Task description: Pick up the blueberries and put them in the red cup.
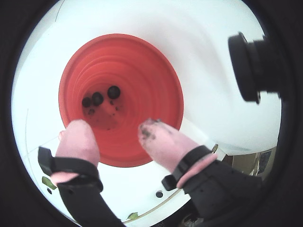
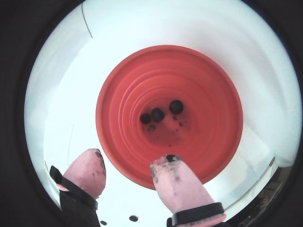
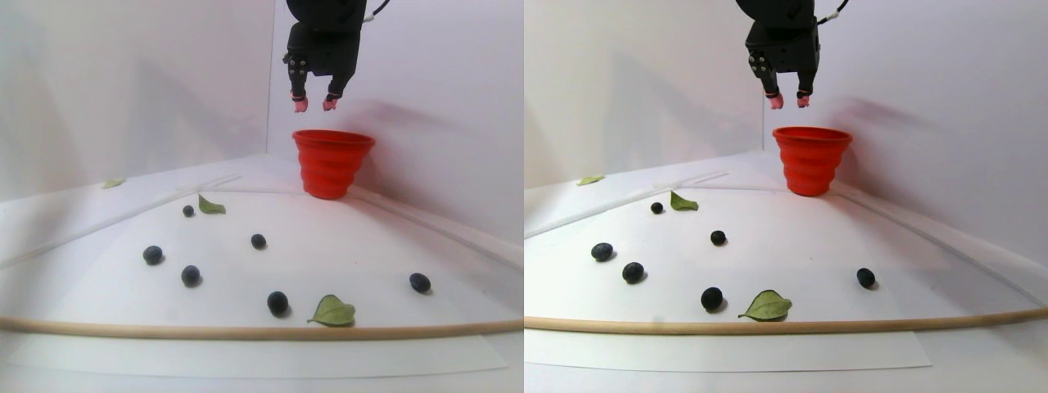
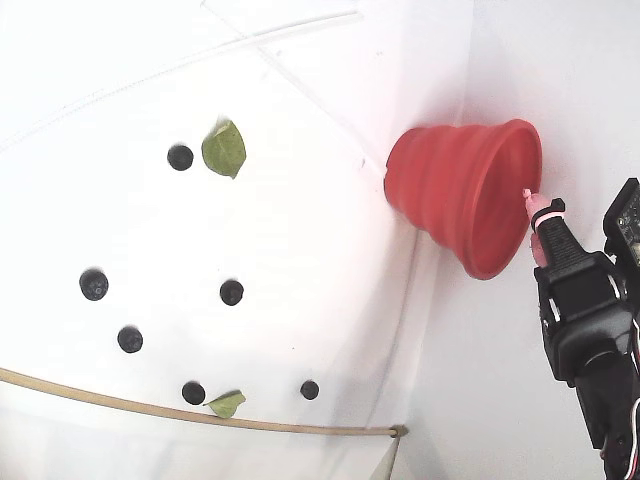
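Note:
The red cup (image 1: 156, 71) stands by the back wall, and both wrist views look straight down into it. Three blueberries (image 1: 97, 98) lie at its bottom (image 2: 157, 114), with a few dark smears beside them. My gripper (image 1: 115, 126) hangs open above the cup's rim, nothing between its pink, berry-stained fingertips (image 2: 173, 177). In the stereo pair view the gripper (image 3: 315, 104) is a short way above the cup (image 3: 332, 164). Several more blueberries (image 3: 277, 302) lie scattered on the white table, also in the fixed view (image 4: 231, 292).
Green leaves (image 3: 332, 312) (image 3: 210, 205) lie among the loose berries. A thin wooden rod (image 3: 246, 331) runs along the table's front edge. White walls close in behind and beside the cup (image 4: 450, 195). A black camera lens (image 1: 251, 66) juts in at the right.

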Tool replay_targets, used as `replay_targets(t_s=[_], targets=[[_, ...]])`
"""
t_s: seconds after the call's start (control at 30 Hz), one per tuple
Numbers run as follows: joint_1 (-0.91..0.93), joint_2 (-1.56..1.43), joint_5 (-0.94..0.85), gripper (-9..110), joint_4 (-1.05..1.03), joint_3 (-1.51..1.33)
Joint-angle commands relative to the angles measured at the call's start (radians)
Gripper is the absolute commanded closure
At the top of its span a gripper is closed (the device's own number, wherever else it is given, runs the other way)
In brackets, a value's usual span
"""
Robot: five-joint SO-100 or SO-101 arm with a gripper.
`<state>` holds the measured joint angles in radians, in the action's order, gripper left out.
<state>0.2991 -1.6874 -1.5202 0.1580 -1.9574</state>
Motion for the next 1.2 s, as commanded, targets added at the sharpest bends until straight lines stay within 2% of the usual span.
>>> replay_targets(t_s=[0.0,1.17], targets=[[-0.005,-0.173,-0.008,82,-0.012,0.0],[-0.064,-0.413,0.017,84,-0.199,-0.222]])
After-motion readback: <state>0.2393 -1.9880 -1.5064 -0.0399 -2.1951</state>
